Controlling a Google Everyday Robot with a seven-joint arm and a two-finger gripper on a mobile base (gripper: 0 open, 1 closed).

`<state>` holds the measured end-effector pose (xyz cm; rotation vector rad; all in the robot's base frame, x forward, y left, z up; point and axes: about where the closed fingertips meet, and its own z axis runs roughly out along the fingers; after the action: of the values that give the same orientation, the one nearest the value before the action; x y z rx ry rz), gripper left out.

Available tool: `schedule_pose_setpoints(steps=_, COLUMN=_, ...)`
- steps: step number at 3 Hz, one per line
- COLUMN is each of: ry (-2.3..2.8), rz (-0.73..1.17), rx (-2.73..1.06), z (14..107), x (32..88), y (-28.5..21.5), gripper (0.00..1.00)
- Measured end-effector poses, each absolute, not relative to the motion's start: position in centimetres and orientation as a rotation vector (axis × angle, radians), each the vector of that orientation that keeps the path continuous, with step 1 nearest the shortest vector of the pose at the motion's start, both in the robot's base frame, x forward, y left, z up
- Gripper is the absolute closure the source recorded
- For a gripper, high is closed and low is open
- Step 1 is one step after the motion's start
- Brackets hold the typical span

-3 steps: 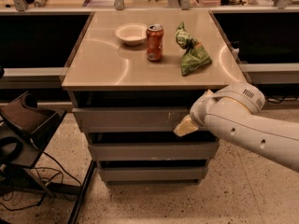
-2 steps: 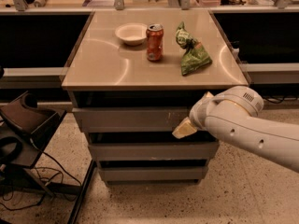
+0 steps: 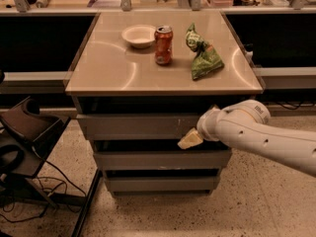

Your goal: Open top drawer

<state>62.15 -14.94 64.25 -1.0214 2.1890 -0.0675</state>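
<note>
The top drawer point(image 3: 133, 126) is a wide grey handle-less front just under the tabletop, with a dark gap above it. Two more grey drawer fronts sit below it. My white arm reaches in from the right, and the gripper point(image 3: 190, 139) sits at the lower right edge of the top drawer front, its pale tip against the gap beneath that front. The arm covers the drawer's right end.
On the beige tabletop point(image 3: 108, 73) stand a white bowl point(image 3: 138, 35), an orange soda can point(image 3: 163, 44) and a green chip bag point(image 3: 203, 58). A dark chair point(image 3: 24, 137) and cables point(image 3: 44, 191) lie on the speckled floor at left. Black counters flank the cabinet.
The gripper and arm have moved down a little at the drawer's lower right edge. The drawer front has not visibly moved.
</note>
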Motion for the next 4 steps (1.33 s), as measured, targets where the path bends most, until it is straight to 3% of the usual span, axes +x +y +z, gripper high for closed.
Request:
schedule_pose_setpoints(steps=2, ry=2.093, rz=-0.142, rx=-1.034, z=66.7, x=67.5, y=-15.0, gripper=0.0)
schedule_pose_setpoints(steps=4, ry=2.138, rz=-0.076, rx=-1.001, z=63.6, x=67.2, y=-15.5, gripper=0.0)
